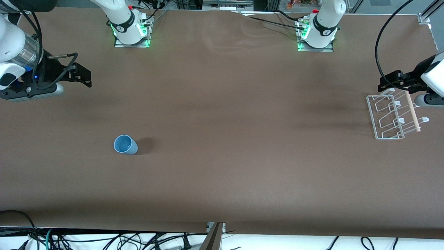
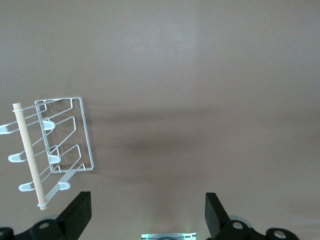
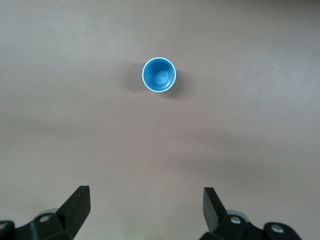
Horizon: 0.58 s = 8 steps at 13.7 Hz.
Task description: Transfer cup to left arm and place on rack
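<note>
The light-blue cup (image 1: 125, 144) stands upright, mouth up, on the brown table toward the right arm's end; it also shows in the right wrist view (image 3: 159, 75). My right gripper (image 1: 81, 74), on the arm with the blue wrist light, is open and empty, up over the table's edge region, well apart from the cup; its open jaws show in its wrist view (image 3: 146, 196). The white wire rack (image 1: 391, 114) with its wooden rod (image 1: 412, 111) sits at the left arm's end, also in the left wrist view (image 2: 62, 145). My left gripper (image 1: 386, 82) hovers open and empty beside the rack (image 2: 147, 201).
The two arm bases (image 1: 131, 29) (image 1: 317, 33) with green lights stand along the table's edge farthest from the camera. A black cable (image 1: 381, 45) loops above the left arm's end. Loose cables (image 1: 104, 241) lie below the table's near edge. Brown tabletop (image 1: 242, 139) lies between cup and rack.
</note>
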Available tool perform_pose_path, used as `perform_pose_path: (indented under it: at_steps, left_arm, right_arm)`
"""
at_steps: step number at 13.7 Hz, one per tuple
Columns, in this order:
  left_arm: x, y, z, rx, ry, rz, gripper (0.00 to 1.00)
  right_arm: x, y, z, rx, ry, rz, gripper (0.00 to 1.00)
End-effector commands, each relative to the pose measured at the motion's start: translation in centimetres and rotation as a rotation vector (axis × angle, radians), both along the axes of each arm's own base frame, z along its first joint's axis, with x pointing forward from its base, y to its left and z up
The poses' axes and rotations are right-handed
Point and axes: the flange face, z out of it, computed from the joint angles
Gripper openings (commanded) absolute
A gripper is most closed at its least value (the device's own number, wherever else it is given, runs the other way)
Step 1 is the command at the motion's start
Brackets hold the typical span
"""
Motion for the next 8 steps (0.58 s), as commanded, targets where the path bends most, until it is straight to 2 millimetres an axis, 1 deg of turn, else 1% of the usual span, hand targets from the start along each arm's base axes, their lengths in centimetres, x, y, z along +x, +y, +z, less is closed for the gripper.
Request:
perform_pose_path:
  at_steps: [1, 3, 4, 5, 7, 8]
  left_arm:
    - [0.5, -0.2, 0.4, 0.007, -0.004, 0.0, 1.0]
    - [0.5, -0.2, 0.4, 0.007, -0.004, 0.0, 1.0]
    - [0.5, -0.3, 0.4, -0.002, -0.004, 0.0, 1.0]
    - [0.5, -0.4, 0.4, -0.011, -0.004, 0.003, 1.0]
    - [0.5, -0.3, 0.4, -0.014, -0.004, 0.003, 1.0]
    - [0.5, -0.3, 0.4, -0.014, -0.004, 0.002, 1.0]
  right_arm:
    - [-0.1, 0.2, 0.8, 0.005, -0.002, -0.004, 1.0]
    - [0.1, -0.2, 0.8, 0.001, -0.01, -0.001, 1.0]
    - [0.3, -0.2, 0.6, -0.004, -0.009, 0.0, 1.0]
    - [0.4, -0.3, -0.1, -0.006, 0.001, 0.0, 1.0]
    - [1.3, -0.3, -3.1, -0.048, 0.032, 0.005, 1.0]
    - [2.0, 0.0, -5.4, -0.064, 0.031, 0.01, 1.0]
